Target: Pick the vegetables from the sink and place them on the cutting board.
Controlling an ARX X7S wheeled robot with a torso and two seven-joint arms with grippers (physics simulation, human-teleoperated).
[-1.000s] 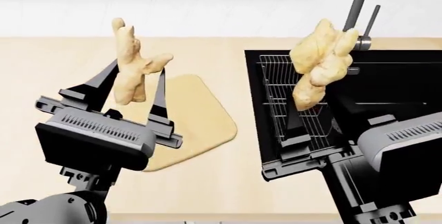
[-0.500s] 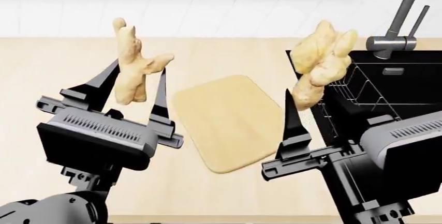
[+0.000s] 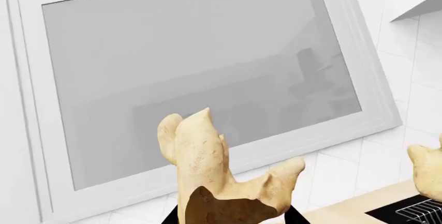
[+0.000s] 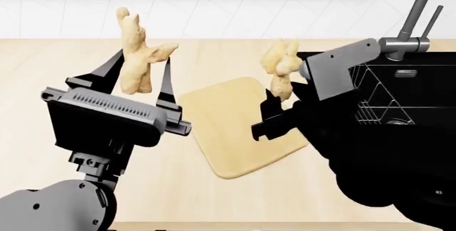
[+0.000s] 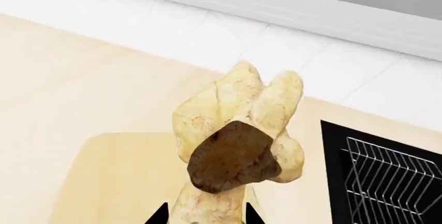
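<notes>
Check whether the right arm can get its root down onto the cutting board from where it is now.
Probably yes: the right tool holds its root above the cutting board, whose surface below looks bare.

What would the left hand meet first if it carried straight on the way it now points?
Probably the window in the wall behind the counter: the left hand, shut on a ginger root, points up and away, with nothing else showing ahead, though depth is unclear.

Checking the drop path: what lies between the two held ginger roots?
In the head view, only bare countertop and the far part of the cutting board below show between the left root and the right root; nothing hangs between them.
</notes>
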